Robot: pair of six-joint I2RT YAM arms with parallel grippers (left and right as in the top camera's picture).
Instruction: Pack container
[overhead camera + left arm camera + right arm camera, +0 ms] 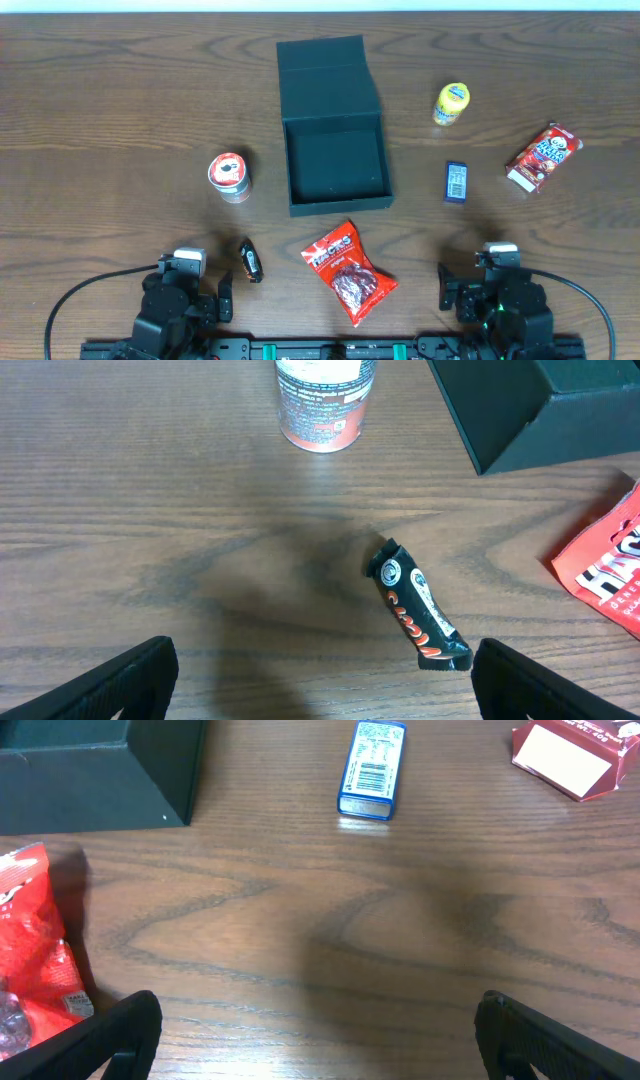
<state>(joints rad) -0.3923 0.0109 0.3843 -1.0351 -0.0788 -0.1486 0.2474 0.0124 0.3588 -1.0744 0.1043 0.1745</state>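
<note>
The dark teal container (334, 201) stands open at the table's middle, its lid flap (326, 67) laid back, its inside empty. Its corner shows in the left wrist view (530, 420) and the right wrist view (100, 770). A black candy bar (250, 260) lies near my left gripper (205, 300), just inside its right finger in the left wrist view (415, 610). A red snack bag (348, 272) lies in front of the container. Both grippers are open and empty; my right gripper (462, 290) is at the front right.
A small round can (229, 177) stands left of the container. A yellow bottle (451, 104), a blue box (456, 181) and a red carton (543, 157) lie to the right. The blue box (372, 770) and red carton (580, 755) show ahead of the right gripper.
</note>
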